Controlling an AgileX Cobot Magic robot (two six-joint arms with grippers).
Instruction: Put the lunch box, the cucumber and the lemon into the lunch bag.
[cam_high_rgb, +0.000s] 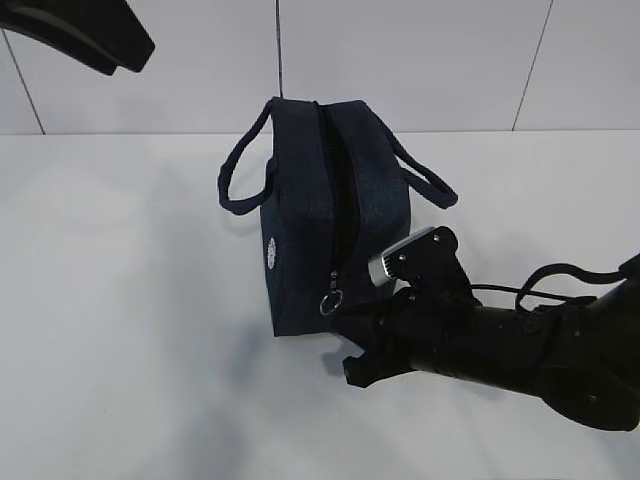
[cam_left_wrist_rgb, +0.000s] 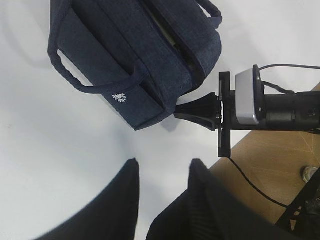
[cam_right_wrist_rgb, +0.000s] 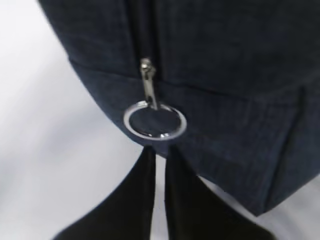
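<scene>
The navy lunch bag (cam_high_rgb: 305, 215) stands on the white table, its zipper running down to a silver ring pull (cam_high_rgb: 331, 298) at the near end. My right gripper (cam_right_wrist_rgb: 160, 148) is shut with only a slit between its fingers and nothing in it. Its tips sit just below the ring pull (cam_right_wrist_rgb: 155, 121), against the bag's lower corner (cam_right_wrist_rgb: 225, 165). From the left wrist view the right gripper (cam_left_wrist_rgb: 184, 111) points at the bag (cam_left_wrist_rgb: 135, 55). My left gripper (cam_left_wrist_rgb: 162, 162) hangs open and empty high above the table. The lunch box, cucumber and lemon are out of view.
A dark part of the left arm (cam_high_rgb: 85, 35) shows at the top left. The bag's two loop handles (cam_high_rgb: 238, 170) stick out on both sides. The table's edge and a wooden floor (cam_left_wrist_rgb: 280, 165) lie beyond the right arm. A tiled wall (cam_high_rgb: 420, 60) stands behind.
</scene>
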